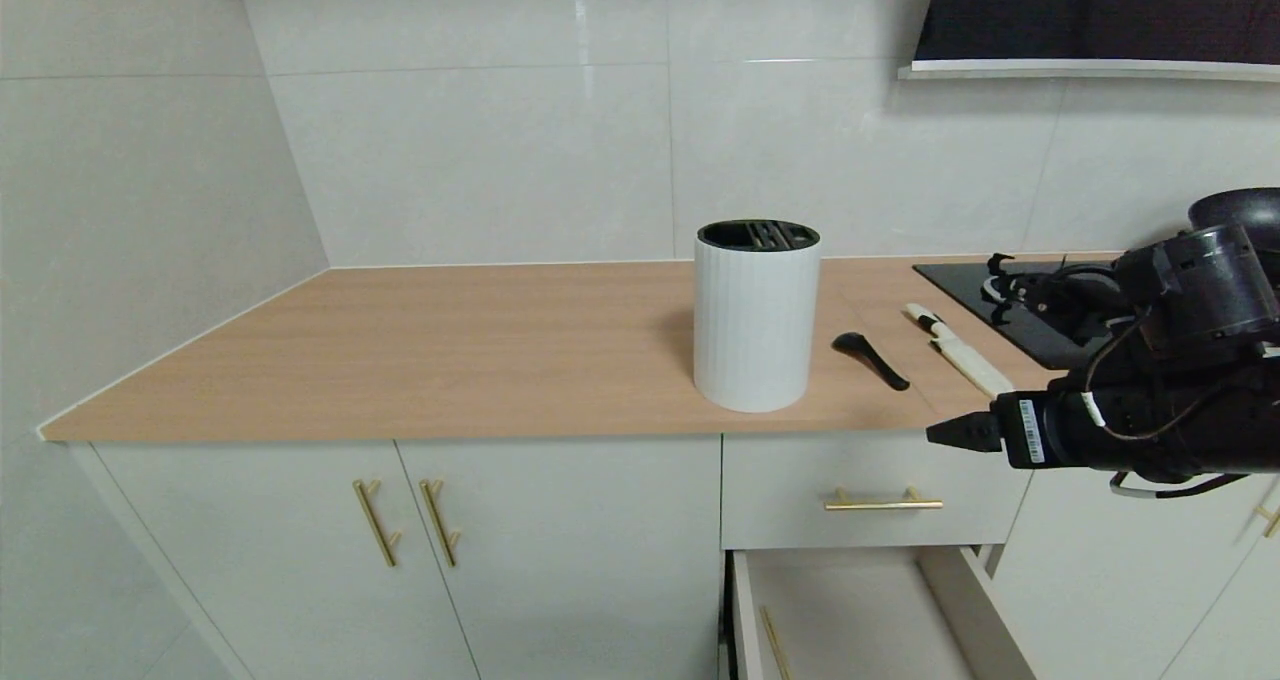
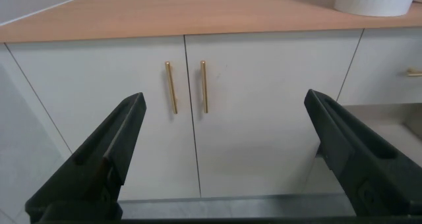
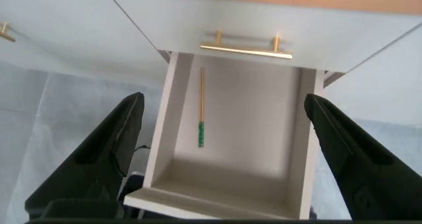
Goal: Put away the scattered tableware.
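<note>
Countertop scene, head view. Likely hazards: the thin white-handled knife (image 1: 958, 352), lying flat beside the black spoon (image 1: 870, 358) right of centre on the countertop (image 1: 450, 350), may slip from a pinch or nudge the spoon. The arm may also catch the open drawer (image 1: 962, 600) at lower right.

- **Containers:** nothing protrudes from the white slotted holder (image 1: 757, 315); the drawer holds one chopstick (image 3: 201, 109).
- **Grippers:** the right gripper (image 3: 223, 104) hangs over the drawer with its jaws apart. The left gripper (image 2: 224, 102), jaws also apart, faces the cabinet doors (image 2: 264, 118).

Count of each kind
One white holder (image 1: 756, 325), one black spoon (image 1: 870, 358), one white knife (image 1: 958, 352), one chopstick (image 3: 202, 105) with a green band, one shut drawer (image 1: 870, 475), one open drawer (image 3: 250, 125).
</note>
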Controlling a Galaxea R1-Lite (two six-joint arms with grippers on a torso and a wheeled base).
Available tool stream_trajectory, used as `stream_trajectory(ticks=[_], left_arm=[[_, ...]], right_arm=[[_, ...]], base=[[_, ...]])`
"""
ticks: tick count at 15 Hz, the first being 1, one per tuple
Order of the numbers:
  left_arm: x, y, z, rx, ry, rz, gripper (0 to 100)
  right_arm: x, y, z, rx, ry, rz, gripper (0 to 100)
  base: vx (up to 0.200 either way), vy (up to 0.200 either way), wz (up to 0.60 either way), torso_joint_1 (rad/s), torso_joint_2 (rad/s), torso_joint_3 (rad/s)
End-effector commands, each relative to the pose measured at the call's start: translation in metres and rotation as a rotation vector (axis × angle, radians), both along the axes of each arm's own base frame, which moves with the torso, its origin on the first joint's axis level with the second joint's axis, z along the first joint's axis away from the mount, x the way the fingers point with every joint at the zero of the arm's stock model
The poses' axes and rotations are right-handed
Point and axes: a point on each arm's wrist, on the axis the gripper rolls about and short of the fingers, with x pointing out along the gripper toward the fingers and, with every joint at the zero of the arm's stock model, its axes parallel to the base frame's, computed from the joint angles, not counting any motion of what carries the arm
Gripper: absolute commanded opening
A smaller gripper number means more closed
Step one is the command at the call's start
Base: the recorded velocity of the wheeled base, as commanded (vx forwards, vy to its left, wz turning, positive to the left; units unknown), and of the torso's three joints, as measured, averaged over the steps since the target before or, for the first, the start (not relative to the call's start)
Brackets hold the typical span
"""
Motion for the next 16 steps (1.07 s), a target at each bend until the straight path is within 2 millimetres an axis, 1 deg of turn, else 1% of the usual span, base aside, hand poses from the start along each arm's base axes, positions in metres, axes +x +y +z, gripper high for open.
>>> stream_trajectory(ticks=[1,2,3,4,5,6,7,8,10,13,16], left_arm=[[0.0,0.0,0.0,0.0,0.0,0.0,100],[0.0,0.0,0.0,0.0,0.0,0.0,100],[0.0,0.0,0.0,0.0,0.0,0.0,100],[0.0,0.0,0.0,0.0,0.0,0.0,100],[0.0,0.0,0.0,0.0,0.0,0.0,100],[0.0,0.0,0.0,0.0,0.0,0.0,100],[0.0,0.0,0.0,0.0,0.0,0.0,100],[0.0,0.0,0.0,0.0,0.0,0.0,100],[0.0,0.0,0.0,0.0,0.0,0.0,100],[0.0,0.0,0.0,0.0,0.0,0.0,100],[0.0,0.0,0.0,0.0,0.0,0.0,100]], right_arm=[[0.015,0.005,-0.01,-0.009,-0.02,0.009,100],[0.025,0.007,-0.011,-0.004,-0.066,0.013,100],[0.054,-0.001,-0.012,-0.039,-0.146,0.025,100],[0.07,-0.003,-0.013,-0.07,-0.18,0.033,100],[0.101,-0.006,-0.016,-0.09,-0.213,0.041,100],[0.106,-0.006,-0.017,-0.088,-0.215,0.041,100],[0.134,-0.004,-0.027,-0.07,-0.216,0.065,100],[0.141,-0.005,-0.032,-0.072,-0.211,0.061,100],[0.161,-0.004,-0.068,-0.112,-0.201,0.082,100],[0.182,-0.005,-0.1,-0.131,-0.261,0.08,100],[0.191,-0.013,-0.107,-0.13,-0.259,0.062,100]], base=[[0.0,0.0,0.0,0.0,0.0,0.0],[0.0,0.0,0.0,0.0,0.0,0.0],[0.0,0.0,0.0,0.0,0.0,0.0],[0.0,0.0,0.0,0.0,0.0,0.0],[0.0,0.0,0.0,0.0,0.0,0.0],[0.0,0.0,0.0,0.0,0.0,0.0],[0.0,0.0,0.0,0.0,0.0,0.0],[0.0,0.0,0.0,0.0,0.0,0.0],[0.0,0.0,0.0,0.0,0.0,0.0],[0.0,0.0,0.0,0.0,0.0,0.0],[0.0,0.0,0.0,0.0,0.0,0.0]])
